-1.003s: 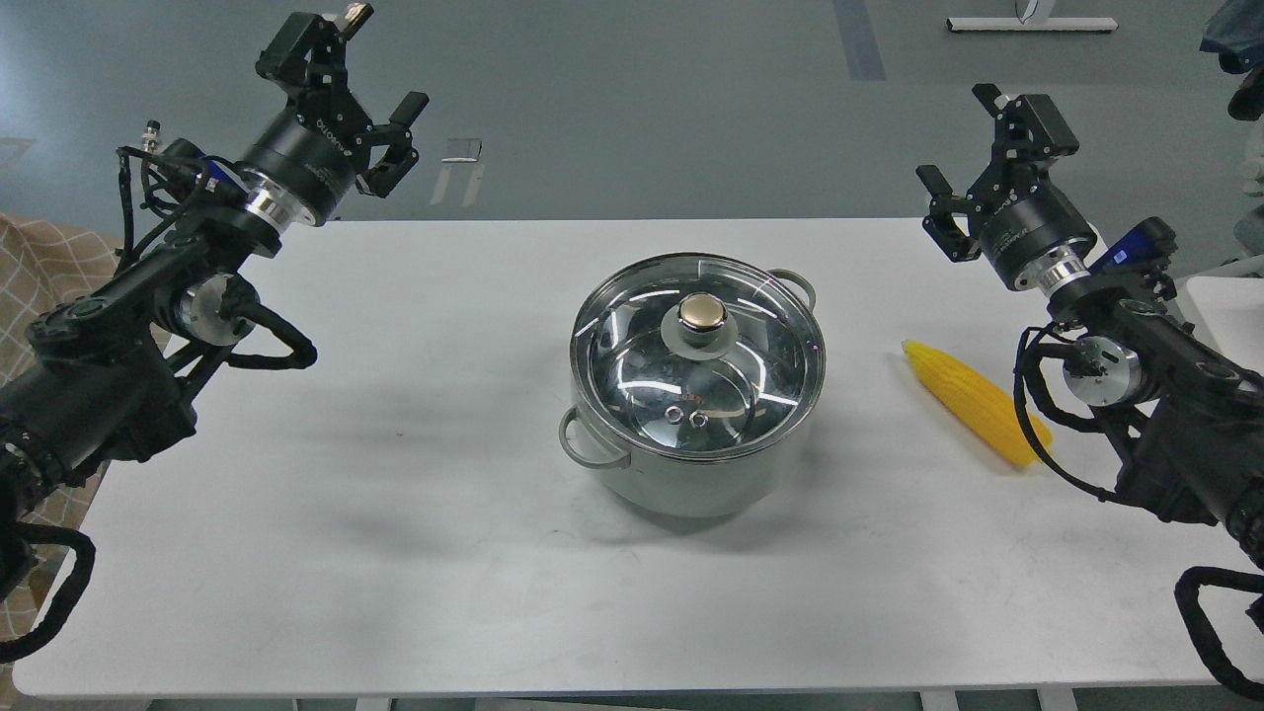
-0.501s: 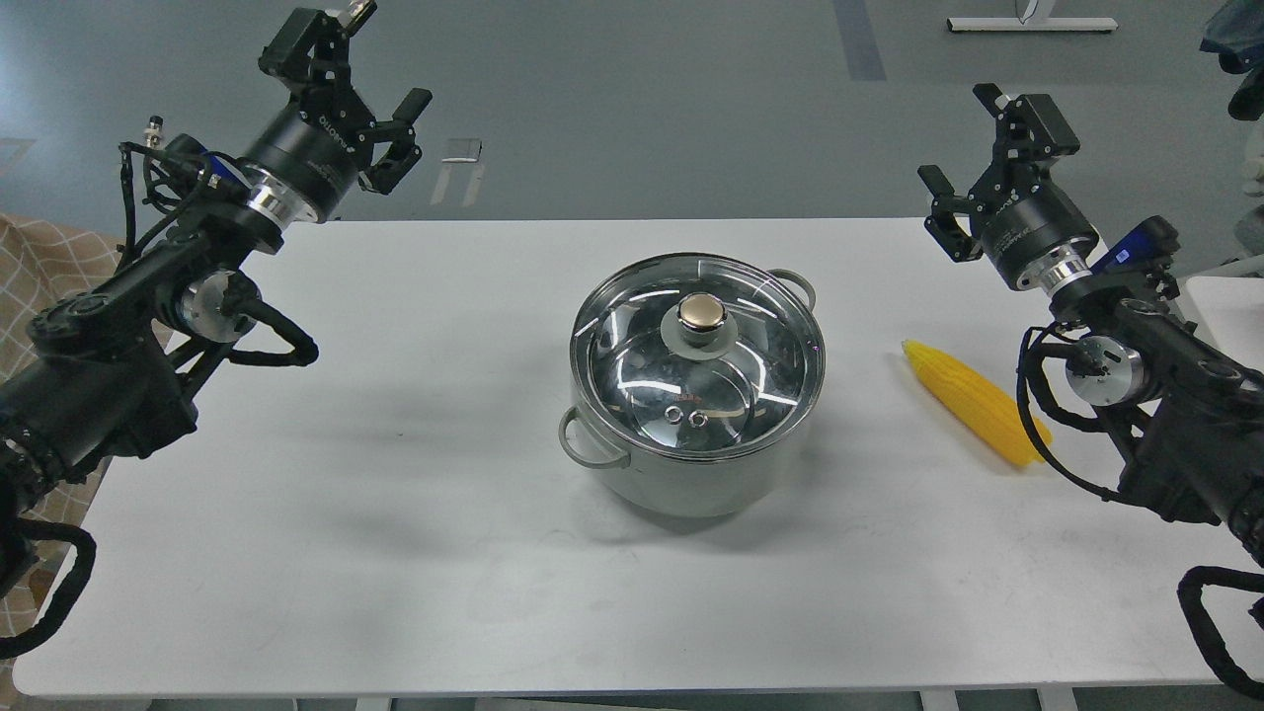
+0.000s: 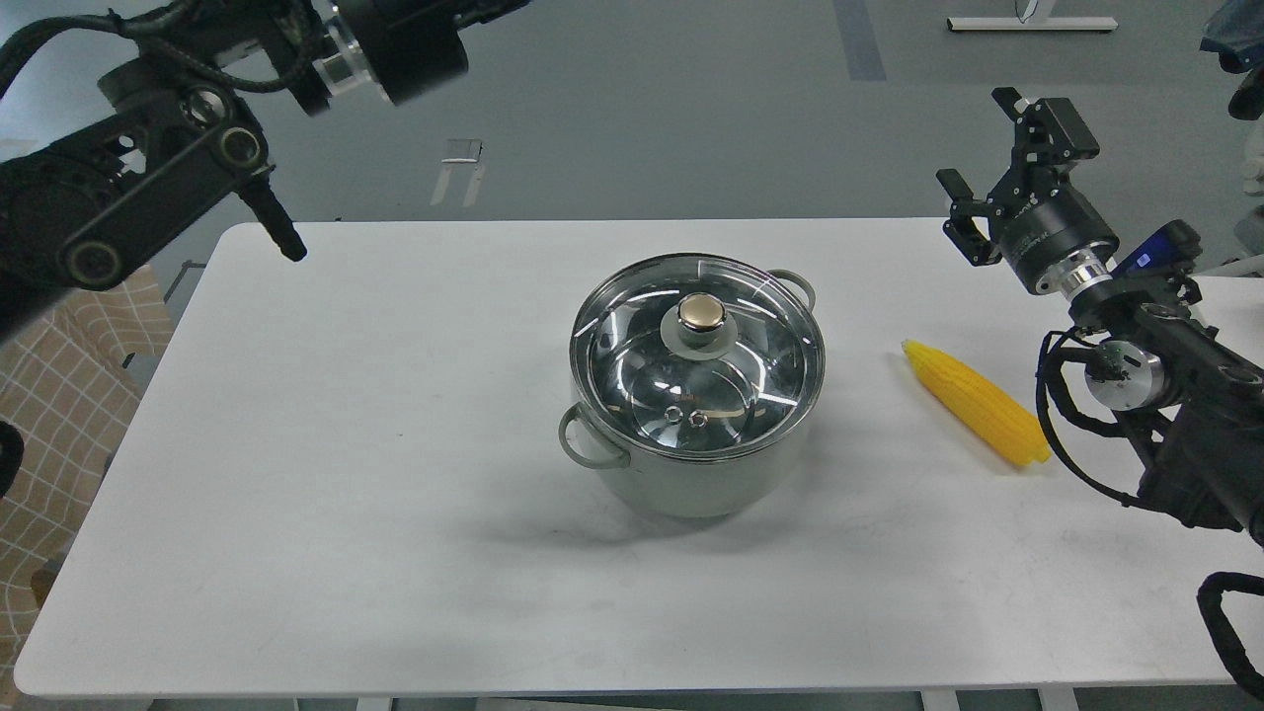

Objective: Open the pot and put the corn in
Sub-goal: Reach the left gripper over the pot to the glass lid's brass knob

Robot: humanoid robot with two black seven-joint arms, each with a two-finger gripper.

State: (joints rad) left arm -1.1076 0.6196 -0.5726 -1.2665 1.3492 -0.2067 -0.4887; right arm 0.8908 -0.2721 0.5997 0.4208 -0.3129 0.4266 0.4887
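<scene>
The round pale grey-green cooking pot with its shiny steel rim [image 3: 691, 474] sits at the middle of the white table [image 3: 326, 474], loop handles at about one and seven o'clock, and the round glass lid with a gold knob [image 3: 701, 314] lies seated on it, so the pot is not yet opened. The bright yellow tapered corn cob [image 3: 976, 402] lies flat on the table at the pot's three o'clock, well apart from it, its pointed end toward ten o'clock. The right gripper [image 3: 995, 146] hovers above the table's far right corner, at about twelve o'clock from the corn, its fingers spread and empty. The left arm reaches up and across at the top left, its far end cut off by the frame, so the left gripper is out of view. The lid looks rigid, smooth and breakable, probably moderately heavy; the small knob is the natural hold, pinched from above and lifted straight so the glass does not scrape or slip. The corn looks light and firm with a bumpy surface, likely to roll; grasping across its thick middle seems safest. The pot appears heavy enough to stay put.
</scene>
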